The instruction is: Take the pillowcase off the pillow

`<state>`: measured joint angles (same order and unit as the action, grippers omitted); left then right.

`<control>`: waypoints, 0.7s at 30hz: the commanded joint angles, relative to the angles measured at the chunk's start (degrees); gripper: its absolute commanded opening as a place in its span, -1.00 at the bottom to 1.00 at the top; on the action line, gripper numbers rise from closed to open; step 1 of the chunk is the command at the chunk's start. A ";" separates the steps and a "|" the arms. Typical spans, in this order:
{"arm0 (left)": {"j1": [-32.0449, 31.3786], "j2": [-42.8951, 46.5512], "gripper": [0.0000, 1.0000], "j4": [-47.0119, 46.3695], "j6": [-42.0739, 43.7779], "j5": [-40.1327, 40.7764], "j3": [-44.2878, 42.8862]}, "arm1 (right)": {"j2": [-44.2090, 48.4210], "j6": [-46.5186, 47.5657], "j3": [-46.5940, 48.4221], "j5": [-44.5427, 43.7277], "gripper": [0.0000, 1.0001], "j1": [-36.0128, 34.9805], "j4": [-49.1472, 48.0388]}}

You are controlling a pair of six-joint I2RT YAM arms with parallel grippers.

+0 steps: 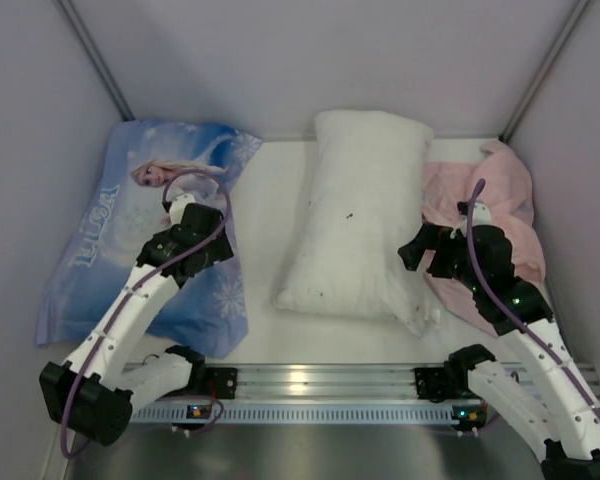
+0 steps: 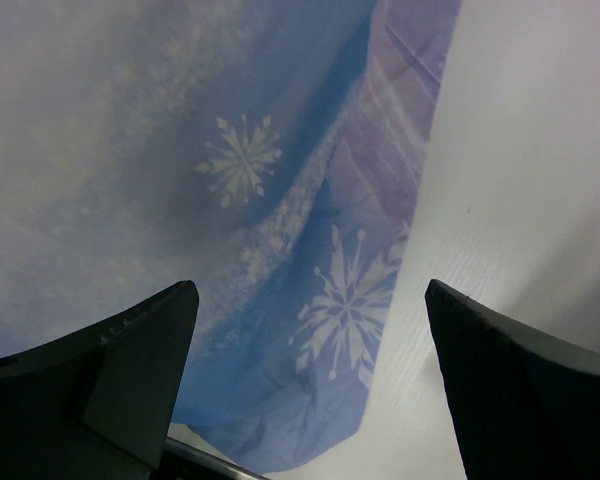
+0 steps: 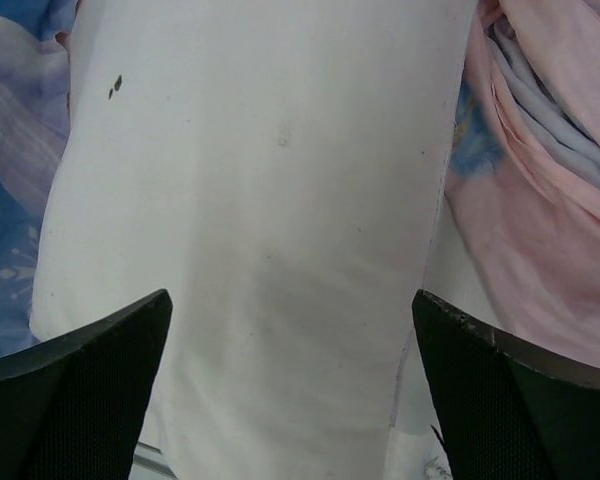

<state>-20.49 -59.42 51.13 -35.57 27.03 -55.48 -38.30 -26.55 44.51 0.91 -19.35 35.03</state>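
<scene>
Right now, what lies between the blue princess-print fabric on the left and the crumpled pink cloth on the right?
A plump white rectangular pillow with tiny dark specks lies between them; the top view shows it.

Pillow (image 1: 360, 200) matt white cloth; pillowcase (image 1: 105, 240) smooth printed fabric; rail (image 1: 310, 385) shiny ribbed metal; table (image 1: 265, 215) matt.

Top cam high, looking down, wrist cams close-up, R wrist shares pillow (image 1: 355, 200) w/ top

The right arm (image 1: 502, 292) hides part of the crumpled pink pillowcase (image 1: 510, 188).
</scene>
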 commanded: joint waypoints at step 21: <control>-0.25 -39.45 0.98 -14.83 35.04 37.64 -17.91 | -0.37 5.80 -0.48 2.43 0.99 0.37 -4.70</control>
<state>-20.80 -96.84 41.69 -7.05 56.86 -71.75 -39.05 -22.17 42.85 2.72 -19.35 33.63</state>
